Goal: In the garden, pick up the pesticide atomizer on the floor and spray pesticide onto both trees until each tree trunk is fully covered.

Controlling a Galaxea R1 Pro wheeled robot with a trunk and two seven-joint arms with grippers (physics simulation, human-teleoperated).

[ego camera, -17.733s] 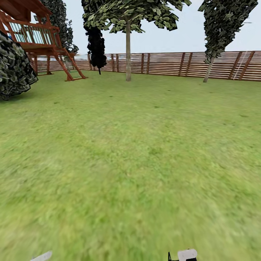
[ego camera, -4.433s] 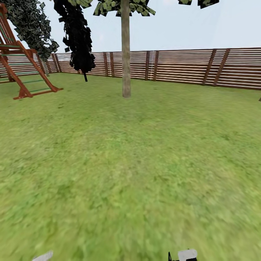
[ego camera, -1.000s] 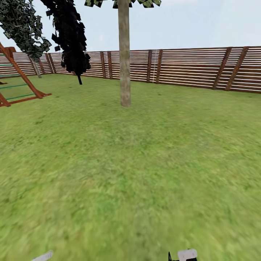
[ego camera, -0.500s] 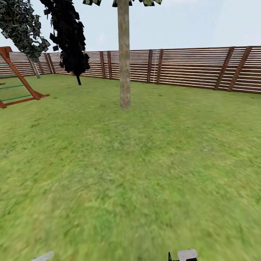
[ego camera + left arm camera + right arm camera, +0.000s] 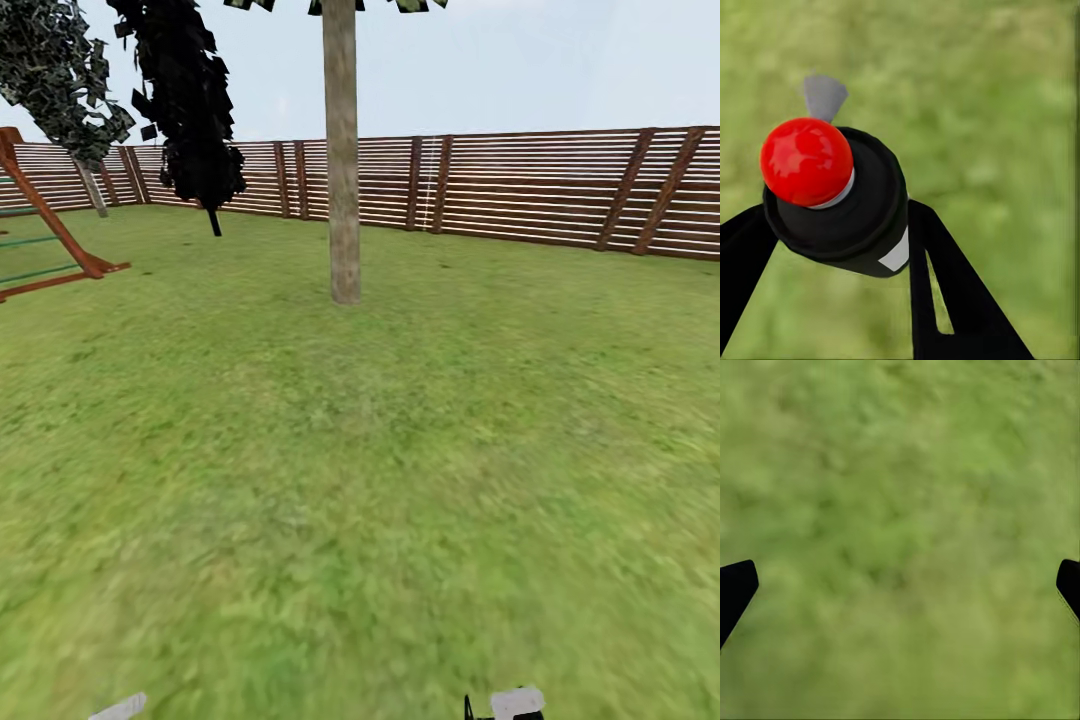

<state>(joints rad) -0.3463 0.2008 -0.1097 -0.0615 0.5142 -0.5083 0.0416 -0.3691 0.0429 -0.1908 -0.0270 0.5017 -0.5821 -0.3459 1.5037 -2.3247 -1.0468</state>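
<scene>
Green lawn (image 5: 400, 480) runs back to a brown slatted wooden fence (image 5: 520, 185), pale sky above. One tall tree with a smooth straight beige-grey trunk (image 5: 342, 160) stands on the grass in front of the fence; left of it a black-leaved conifer (image 5: 185, 90), further left a leaning dark-leaved tree (image 5: 62, 75) and part of a red-brown wooden play frame (image 5: 50, 240). Left gripper (image 5: 832, 247) points down at the grass, black fingers (image 5: 945, 292) closed against the pesticide atomizer (image 5: 840, 199), dark round body, red ball on top, light grey nozzle, well short of the trunk. Right gripper (image 5: 900, 585) also faces grass, fingertips (image 5: 735, 589) spread wide, nothing held.
</scene>
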